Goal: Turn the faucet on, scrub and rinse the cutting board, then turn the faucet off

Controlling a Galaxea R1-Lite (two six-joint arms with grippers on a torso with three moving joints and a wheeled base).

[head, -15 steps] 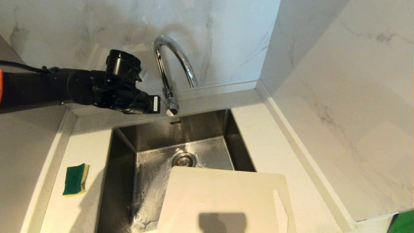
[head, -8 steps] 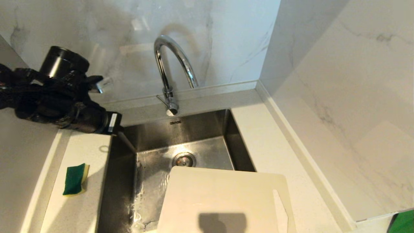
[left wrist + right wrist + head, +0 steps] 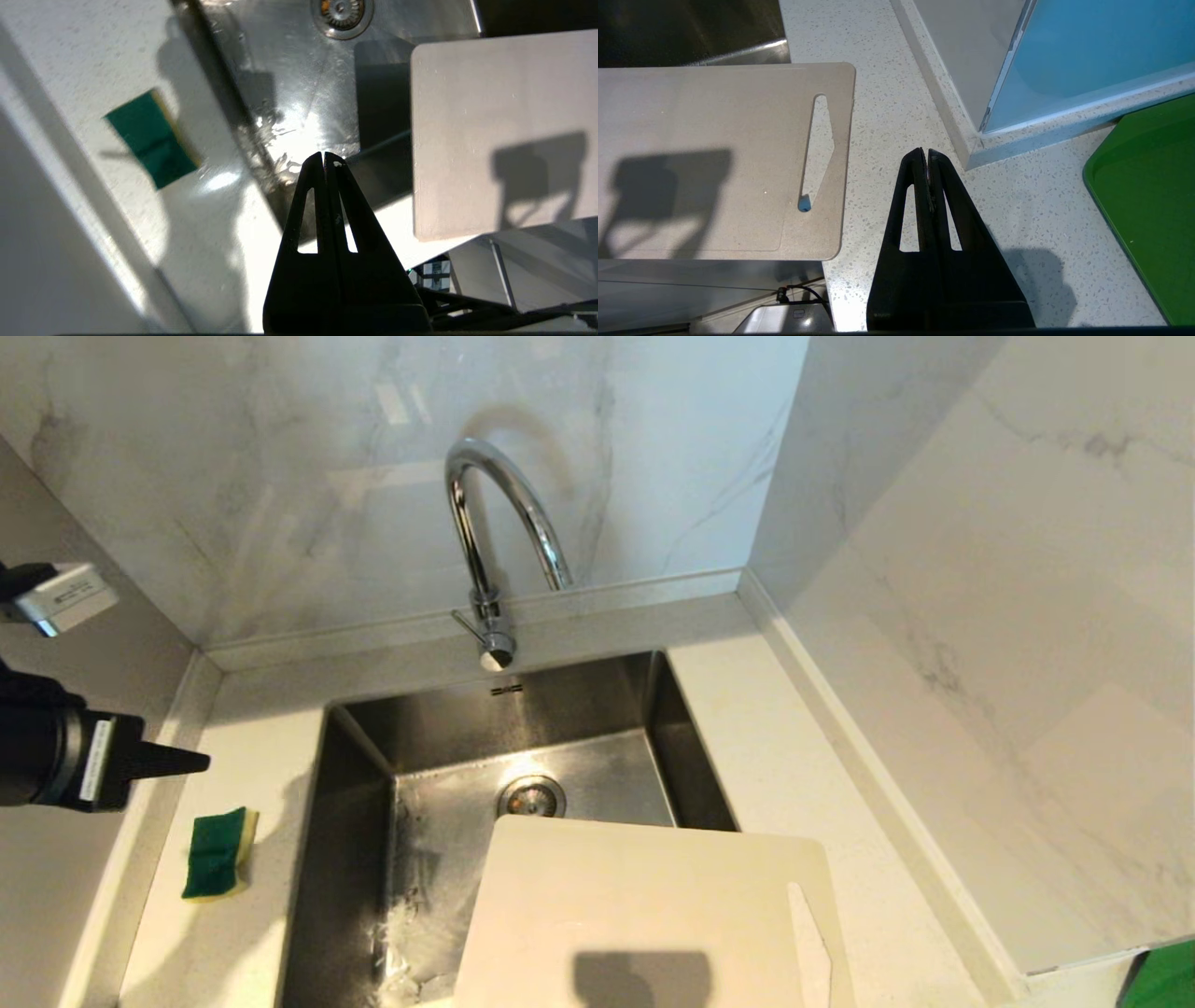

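Left gripper (image 3: 191, 763): fingers pressed together on nothing, at the left edge of the head view, above the counter's left border and clear of the green-and-yellow sponge (image 3: 218, 853) lying nearer on the counter (image 3: 243, 747). Right gripper (image 3: 924, 156): likewise closed and empty, above bare speckled counter between the cutting board (image 3: 714, 158) and a green tray (image 3: 1148, 200). Cutting board (image 3: 644, 915) laid across the near end of the steel sink (image 3: 359, 775), slot handle on the right end. Faucet (image 3: 490, 541) upright behind the basin, spout arched over it, no stream visible. Wet basin floor around the drain (image 3: 531, 796).
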